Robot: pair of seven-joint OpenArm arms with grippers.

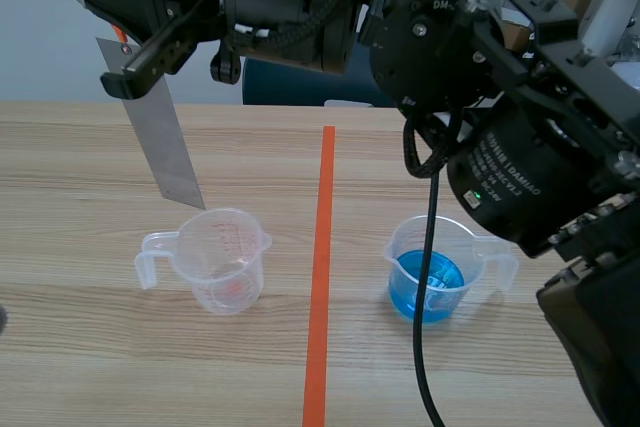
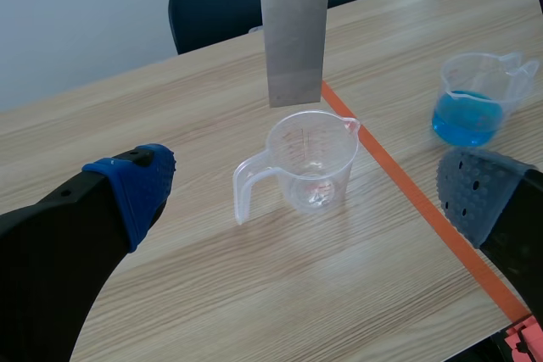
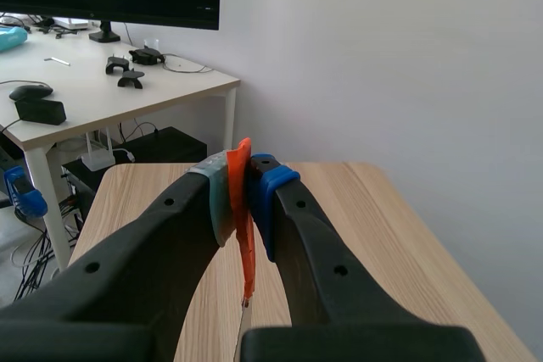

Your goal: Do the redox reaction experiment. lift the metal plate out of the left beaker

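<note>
The grey metal plate (image 1: 163, 142) hangs tilted in the air, its lower edge just above the rim of the clear left beaker (image 1: 222, 259). My right gripper (image 1: 128, 62), reaching across the top from the right, is shut on the plate's orange-taped upper end (image 3: 244, 209). In the left wrist view the plate (image 2: 293, 31) hangs straight over the beaker (image 2: 310, 167), whose handle points left. My left gripper (image 2: 310, 192) stands open in front of that beaker, holding nothing. The beaker holds no coloured liquid.
A second clear beaker (image 1: 432, 272) with blue liquid stands right of the orange tape line (image 1: 320, 277); it also shows in the left wrist view (image 2: 479, 95). A dark blue chair (image 2: 221, 6) stands behind the table's far edge.
</note>
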